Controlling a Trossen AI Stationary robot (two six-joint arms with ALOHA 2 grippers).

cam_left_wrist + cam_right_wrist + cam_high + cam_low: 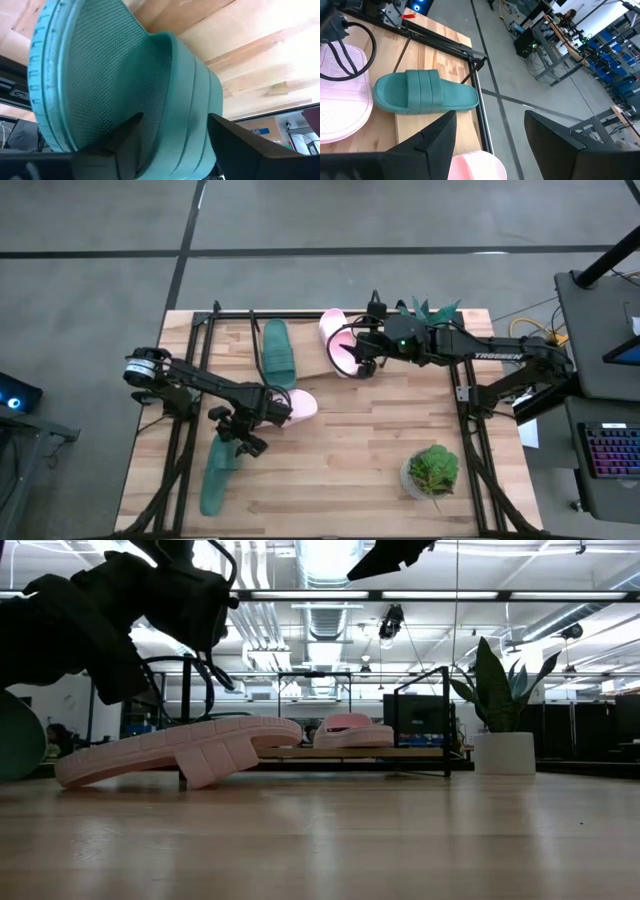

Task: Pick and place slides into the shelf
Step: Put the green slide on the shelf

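Note:
The shelf (225, 330) stands at the table's far edge, and one teal slide (278, 352) and one pink slide (338, 345) lie on its board. My right gripper (362, 350) hovers open over that pink slide, and the slide's end (476, 167) shows between the fingers. A second pink slide (300, 405) lies on the table, sole up, resting on its strap (205, 768). My left gripper (240, 430) is closing on the second teal slide (218, 472) at the near left. My left gripper (175, 125) is about to grip the teal slide by its wide strap (192, 95). One finger (125, 137) is under the strap on the footbed and the other (235, 142) is outside it. The slide stretches away from the fingers toward the near edge; whether it is clear of the table I cannot tell.
A potted plant (432, 472) stands at the near right of the table, and another plant (430, 310) stands at the far right behind my right arm. Black arm-mount frames (185, 450) run along both sides. Bare wood lies in the middle (350, 450).

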